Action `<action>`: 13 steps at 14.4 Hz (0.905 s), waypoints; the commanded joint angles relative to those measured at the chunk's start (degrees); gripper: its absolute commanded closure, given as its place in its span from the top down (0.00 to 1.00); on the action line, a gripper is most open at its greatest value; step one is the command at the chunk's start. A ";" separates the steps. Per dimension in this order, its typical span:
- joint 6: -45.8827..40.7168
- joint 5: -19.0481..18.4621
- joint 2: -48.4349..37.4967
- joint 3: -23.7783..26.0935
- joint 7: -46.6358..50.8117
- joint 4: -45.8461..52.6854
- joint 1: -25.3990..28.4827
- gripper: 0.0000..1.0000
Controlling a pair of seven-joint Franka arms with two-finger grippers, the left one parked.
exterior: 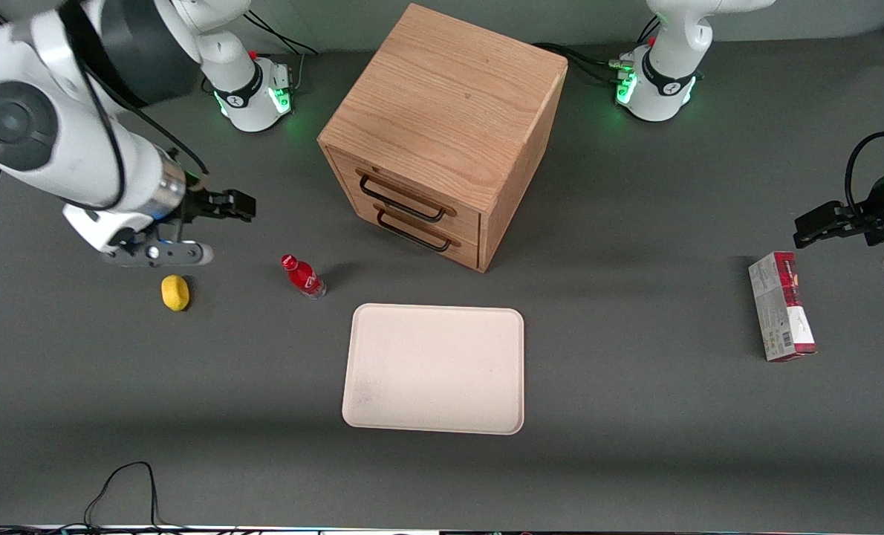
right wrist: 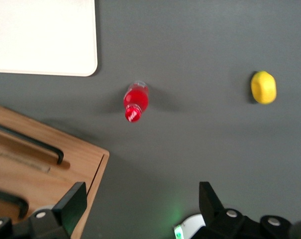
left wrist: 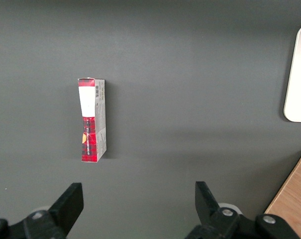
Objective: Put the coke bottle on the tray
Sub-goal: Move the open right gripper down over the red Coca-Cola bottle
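Coke bottle [exterior: 302, 276] stands (upright) near tray [exterior: 434, 368]; tool [exterior: 228, 205] spread above.

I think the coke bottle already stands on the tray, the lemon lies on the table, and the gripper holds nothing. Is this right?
Not quite. The coke bottle stands on the table beside the tray, not on it; the front view shows this. The lemon does lie on the table, and the open gripper, raised above the table, holds nothing.

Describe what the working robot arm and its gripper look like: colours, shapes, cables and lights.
The working arm is glossy white, built of rounded segments with grey round joint caps and a black cable running along it. Its gripper has two black wedge-shaped fingers. The round white base glows green.
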 commanded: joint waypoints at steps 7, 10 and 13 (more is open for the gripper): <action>25.81 0.72 -1.02 -0.45 3.57 -23.27 2.32 1.00; 30.14 0.46 -0.58 -0.45 3.49 -26.89 2.32 1.00; 32.70 0.54 0.03 -0.53 3.58 -28.13 3.90 1.00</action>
